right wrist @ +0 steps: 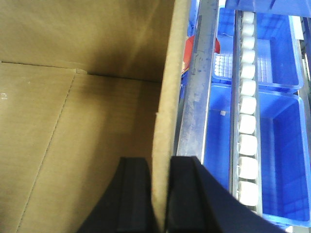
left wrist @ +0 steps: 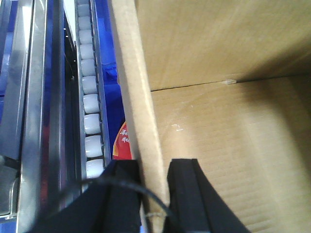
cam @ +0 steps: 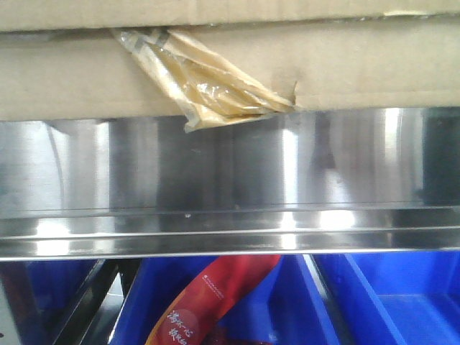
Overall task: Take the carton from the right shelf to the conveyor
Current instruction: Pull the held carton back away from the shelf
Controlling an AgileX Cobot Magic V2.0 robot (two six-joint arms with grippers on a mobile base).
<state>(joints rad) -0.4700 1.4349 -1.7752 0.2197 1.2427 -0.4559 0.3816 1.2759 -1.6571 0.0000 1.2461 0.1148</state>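
A brown cardboard carton [cam: 302, 72] fills the top of the front view, with torn yellowish tape [cam: 205, 83] hanging on its side. It hangs just above a shiny steel rail [cam: 230, 230]. My left gripper [left wrist: 154, 172] is shut on the carton's left wall [left wrist: 138, 97], one finger outside and one inside. My right gripper [right wrist: 160, 167] is shut on the carton's right wall [right wrist: 167, 92] the same way. The carton's open inside [right wrist: 73, 136] shows in both wrist views and is empty.
White conveyor rollers [left wrist: 91, 111] run along the carton's left side, and more rollers [right wrist: 248, 121] along its right. Blue bins [right wrist: 282, 136] lie below. A red packet [cam: 212, 295] lies in a blue bin [cam: 402, 302] under the steel rail.
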